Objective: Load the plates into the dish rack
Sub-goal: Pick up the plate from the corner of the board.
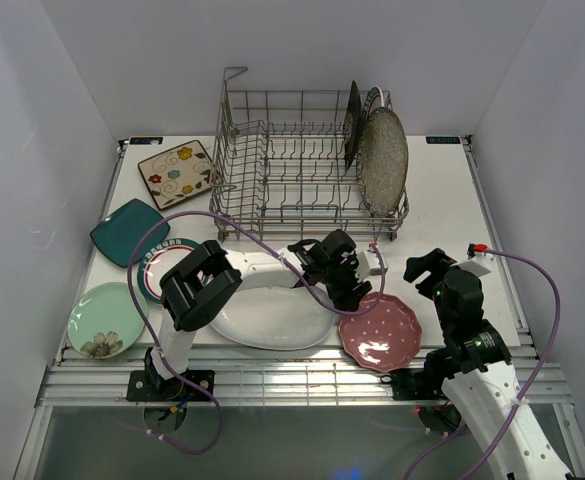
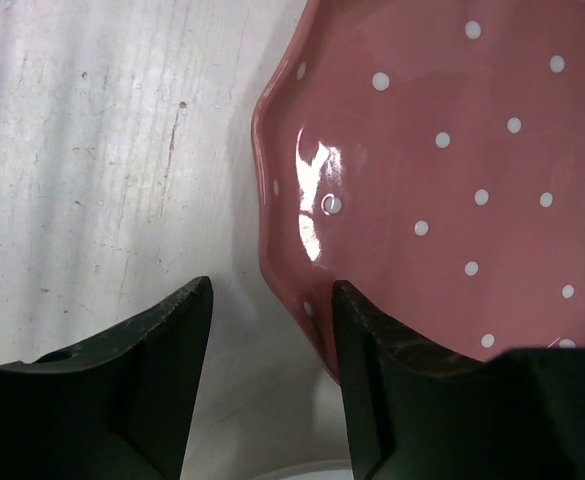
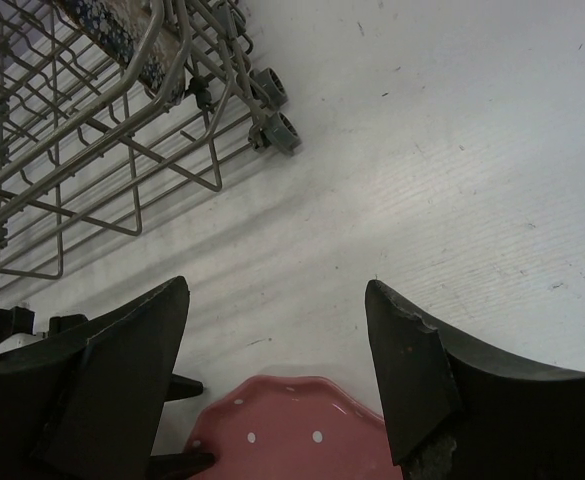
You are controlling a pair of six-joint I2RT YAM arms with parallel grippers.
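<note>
The pink dotted scalloped plate (image 1: 380, 332) lies flat on the table at front right. My left gripper (image 1: 357, 296) is open at its left rim. In the left wrist view the gripper (image 2: 272, 320) straddles the plate's rim (image 2: 452, 150): one finger stands over the plate, the other over the bare table. My right gripper (image 1: 427, 268) is open and empty above the table just behind the plate; in its wrist view the gripper (image 3: 277, 300) frames the plate's far edge (image 3: 292, 430). The dish rack (image 1: 302, 170) holds a speckled grey round plate (image 1: 384, 160) and a black plate (image 1: 352, 125) upright at its right end.
A large white oval plate (image 1: 272, 315) lies under the left arm. At the left lie a cream floral square plate (image 1: 176, 172), a teal square plate (image 1: 127, 232), a teal-rimmed round plate (image 1: 162, 265) and a pale green plate (image 1: 105, 320). The rack's corner wheels (image 3: 277, 130) show in the right wrist view.
</note>
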